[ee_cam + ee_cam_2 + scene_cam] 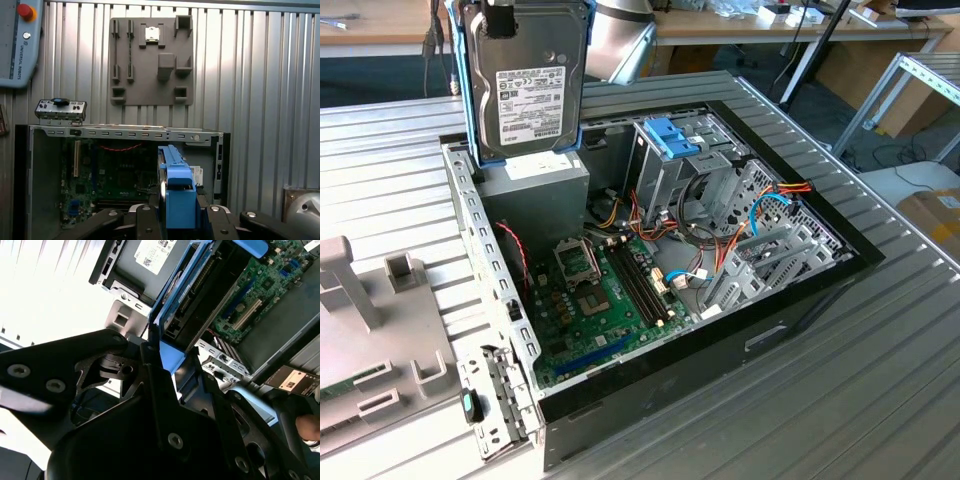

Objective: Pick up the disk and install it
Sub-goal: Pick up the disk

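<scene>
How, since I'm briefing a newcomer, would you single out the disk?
Find the open computer case. Above its corner at the exterior view's left, the gripper holds the disk upright. Unlike the blue latch nearby, it is a grey, labelled slab framed light-blue.

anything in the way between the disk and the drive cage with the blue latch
Nothing visible does. The disk hangs upright in the gripper above the power supply; the space between it and the drive cage is open. The cables lie lower, at the cage's foot.
</scene>
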Robot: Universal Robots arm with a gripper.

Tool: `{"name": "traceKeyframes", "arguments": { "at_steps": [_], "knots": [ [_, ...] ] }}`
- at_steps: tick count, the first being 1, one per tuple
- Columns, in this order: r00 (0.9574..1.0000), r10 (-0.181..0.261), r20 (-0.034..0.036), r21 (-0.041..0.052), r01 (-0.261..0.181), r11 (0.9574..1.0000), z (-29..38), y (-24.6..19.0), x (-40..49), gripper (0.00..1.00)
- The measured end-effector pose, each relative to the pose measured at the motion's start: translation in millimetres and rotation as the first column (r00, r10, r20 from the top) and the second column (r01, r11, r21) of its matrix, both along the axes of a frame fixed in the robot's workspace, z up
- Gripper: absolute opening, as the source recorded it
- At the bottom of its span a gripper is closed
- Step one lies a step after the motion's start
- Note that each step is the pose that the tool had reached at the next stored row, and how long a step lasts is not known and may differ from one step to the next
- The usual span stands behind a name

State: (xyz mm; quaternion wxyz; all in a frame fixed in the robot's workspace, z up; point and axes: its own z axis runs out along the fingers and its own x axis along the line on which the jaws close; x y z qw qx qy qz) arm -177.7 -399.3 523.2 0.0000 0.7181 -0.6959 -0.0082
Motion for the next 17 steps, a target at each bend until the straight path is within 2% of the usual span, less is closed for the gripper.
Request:
{"name": "traceKeyframes", "arguments": {
  "at_steps": [10,17],
  "knots": [
    [1.0,0.0,0.0,0.0,0.0,1.0,0.0,-1.5,0.0,0.36],
    [1.0,0.0,0.0,-0.0003,0.0,1.0,0.0,-11.9,0.0,0.36]
  ]
}}
